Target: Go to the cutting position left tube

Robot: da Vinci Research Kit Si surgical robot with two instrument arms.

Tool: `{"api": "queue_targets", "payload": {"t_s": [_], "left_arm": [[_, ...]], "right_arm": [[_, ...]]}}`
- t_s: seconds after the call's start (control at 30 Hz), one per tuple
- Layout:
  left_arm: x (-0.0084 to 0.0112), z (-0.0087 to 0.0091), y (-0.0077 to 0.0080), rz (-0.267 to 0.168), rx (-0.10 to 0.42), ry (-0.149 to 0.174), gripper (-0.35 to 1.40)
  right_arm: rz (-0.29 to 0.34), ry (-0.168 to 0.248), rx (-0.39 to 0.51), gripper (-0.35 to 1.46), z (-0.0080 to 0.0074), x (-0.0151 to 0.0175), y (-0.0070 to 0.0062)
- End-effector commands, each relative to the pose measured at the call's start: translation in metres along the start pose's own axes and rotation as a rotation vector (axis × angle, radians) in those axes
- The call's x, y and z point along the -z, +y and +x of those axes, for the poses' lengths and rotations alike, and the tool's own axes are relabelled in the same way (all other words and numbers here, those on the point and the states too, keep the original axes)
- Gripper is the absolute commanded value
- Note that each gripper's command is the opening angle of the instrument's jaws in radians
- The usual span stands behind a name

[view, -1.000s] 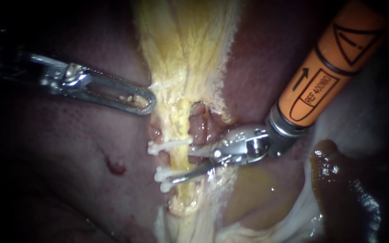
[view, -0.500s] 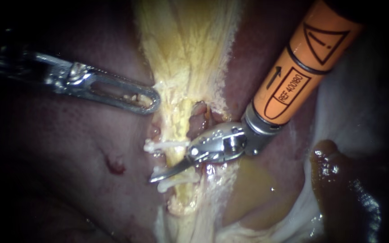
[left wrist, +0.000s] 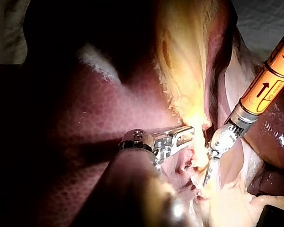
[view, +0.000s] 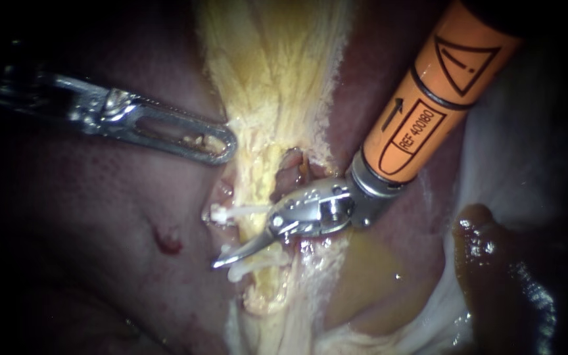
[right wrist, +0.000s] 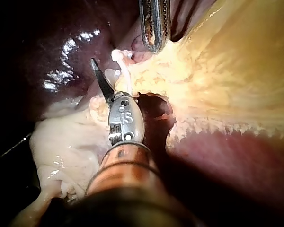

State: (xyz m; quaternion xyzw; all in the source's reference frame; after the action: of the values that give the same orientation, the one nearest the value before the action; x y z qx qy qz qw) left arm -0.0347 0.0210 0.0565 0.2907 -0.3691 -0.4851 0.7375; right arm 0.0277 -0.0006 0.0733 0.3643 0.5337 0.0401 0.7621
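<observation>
Right pincer [view: 241, 250], in from two o'clock, lay across the left tube [view: 258, 231] at seven o'clock of centre, spread or not I couldn't tell; likely soft, slick, best taken between its clips [view: 235, 212].

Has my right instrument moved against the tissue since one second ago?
Yes. The right instrument has advanced leftward in the endoscope view, its tip now nearer the red spot on the liver.
</observation>
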Motion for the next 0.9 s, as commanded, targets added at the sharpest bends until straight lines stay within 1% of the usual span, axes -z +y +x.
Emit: {"api": "queue_targets", "payload": {"t_s": [0.03, 0.13, 0.37, 0.43, 0.67, 0.73, 0.9], "left_arm": [[0.0002, 0.0, 0.0001, 0.002, 0.0, 0.001, -0.35], [0.0003, -0.0001, 0.0003, 0.006, 0.0, 0.004, -0.35], [0.0004, -0.0002, 0.0008, 0.008, -0.001, 0.005, -0.35], [0.0005, -0.0002, 0.0009, 0.008, -0.001, 0.006, -0.35], [0.0006, -0.0002, 0.001, 0.006, -0.001, 0.004, -0.35], [0.0006, -0.0002, 0.001, 0.006, -0.001, 0.004, -0.35], [0.0006, -0.0002, 0.0011, 0.007, -0.002, 0.004, -0.35]], "right_arm": [[0.002, -0.001, 0.002, 1.34, 0.0001, 0.0001, -0.0002], [0.008, 0.005, 0.004, 1.34, 0.0003, 0.0001, -0.0007], [0.05, 0.019, 0.0, 1.34, 0.0011, 0.0001, -0.0023], [0.058, 0.03, 0.003, 1.34, 0.0014, 0.0001, -0.0028], [0.085, 0.051, 0.002, 1.34, 0.003, 0.0003, -0.0043], [0.09, 0.063, 0.001, 1.34, 0.0034, 0.0004, -0.0046], [0.097, 0.071, 0.0, 1.34, 0.0045, 0.0006, -0.0053]]}}
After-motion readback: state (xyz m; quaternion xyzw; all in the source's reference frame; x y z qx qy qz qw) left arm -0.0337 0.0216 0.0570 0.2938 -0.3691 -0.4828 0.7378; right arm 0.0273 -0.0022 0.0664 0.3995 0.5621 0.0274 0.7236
